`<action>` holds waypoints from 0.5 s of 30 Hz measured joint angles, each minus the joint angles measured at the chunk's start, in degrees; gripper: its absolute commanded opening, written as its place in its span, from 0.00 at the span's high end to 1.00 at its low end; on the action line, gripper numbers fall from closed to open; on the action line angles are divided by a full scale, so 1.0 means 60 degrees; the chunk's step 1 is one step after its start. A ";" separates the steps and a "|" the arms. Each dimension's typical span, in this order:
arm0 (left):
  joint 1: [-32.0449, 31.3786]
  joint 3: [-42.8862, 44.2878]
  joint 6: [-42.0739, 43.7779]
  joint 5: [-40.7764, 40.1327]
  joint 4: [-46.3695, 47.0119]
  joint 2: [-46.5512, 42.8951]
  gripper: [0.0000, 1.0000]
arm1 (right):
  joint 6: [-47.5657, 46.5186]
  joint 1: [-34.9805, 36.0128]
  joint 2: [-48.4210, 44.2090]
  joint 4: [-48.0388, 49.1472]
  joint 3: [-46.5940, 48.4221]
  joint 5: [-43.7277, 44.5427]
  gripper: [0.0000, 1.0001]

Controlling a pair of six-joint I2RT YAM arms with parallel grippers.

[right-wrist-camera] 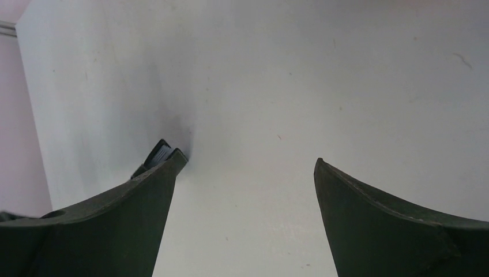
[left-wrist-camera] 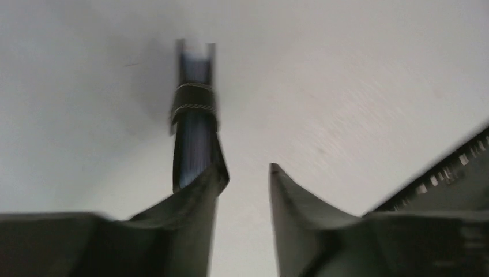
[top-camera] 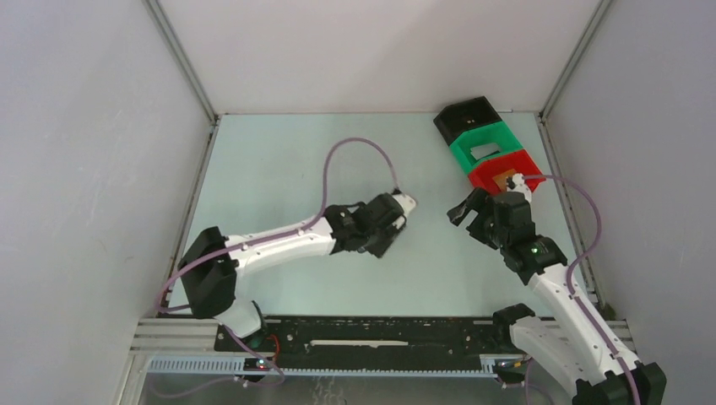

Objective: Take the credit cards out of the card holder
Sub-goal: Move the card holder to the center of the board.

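The card holder (left-wrist-camera: 195, 130) is up in the air above the table in the left wrist view, black with a stitched strap across it. Bluish layers show inside its fold; I cannot tell cards from pockets there. It rests against the tip of the left finger (left-wrist-camera: 196, 208), outside the gap. My left gripper (left-wrist-camera: 247, 170) is open, with only bare table between its jaws. In the top view it (top-camera: 395, 213) is above mid-table. My right gripper (right-wrist-camera: 248, 158) is wide open and empty, and a corner of the card holder (right-wrist-camera: 158, 154) peeks past its left finger. No credit cards lie apart in view.
A row of black (top-camera: 467, 118), green (top-camera: 490, 145) and red (top-camera: 505, 171) bins stands at the back right, the red one holding an orange-tan piece. My right gripper (top-camera: 466, 209) hovers just in front of the red bin. Grey walls enclose the table.
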 measured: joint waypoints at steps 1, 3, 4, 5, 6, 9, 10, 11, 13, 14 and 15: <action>-0.0270 0.0011 0.0055 0.0131 -0.0040 0.0000 0.43 | 0.0007 -0.0066 -0.0058 -0.0040 -0.0084 -0.0051 0.01; -0.0827 0.0080 0.0029 0.0506 -0.0251 0.0062 0.41 | 0.0026 -0.0178 -0.0135 -0.0106 -0.0266 -0.0131 0.01; -0.1078 0.0266 -0.0004 0.0750 -0.0605 0.0164 0.41 | 0.0047 -0.0208 -0.0149 -0.0160 -0.0339 -0.0164 0.01; -0.1188 0.0430 -0.0004 0.0918 -0.0838 0.0240 0.42 | 0.0055 -0.0215 -0.0160 -0.0178 -0.0382 -0.0182 0.01; -0.1264 0.0608 -0.0004 0.1049 -0.1056 0.0273 0.42 | 0.0062 -0.0229 -0.0175 -0.0208 -0.0433 -0.0219 0.01; -0.1126 0.1038 -0.0080 0.1417 -0.1432 0.0062 0.43 | 0.0091 -0.0251 -0.0226 -0.0215 -0.0525 -0.0335 0.01; -0.0980 0.1067 -0.0146 0.1614 -0.1424 -0.0142 0.44 | 0.0095 -0.0251 -0.0237 -0.0215 -0.0543 -0.0375 0.02; -0.0721 0.1064 -0.0280 0.1912 -0.1410 -0.0452 0.44 | 0.0117 -0.0251 -0.0248 -0.0208 -0.0576 -0.0423 0.02; 0.0087 0.1024 -0.0648 0.2524 -0.1246 -0.1155 0.44 | 0.0157 -0.0211 -0.0255 -0.0175 -0.0641 -0.0550 0.02; 0.0561 0.0947 -0.0860 0.2721 -0.1060 -0.1479 0.47 | 0.0197 -0.0117 -0.0248 -0.0138 -0.0681 -0.0608 0.03; 0.1082 0.0798 -0.1078 0.2874 -0.0831 -0.1810 0.51 | 0.0229 0.0033 -0.0222 -0.0131 -0.0710 -0.0612 0.03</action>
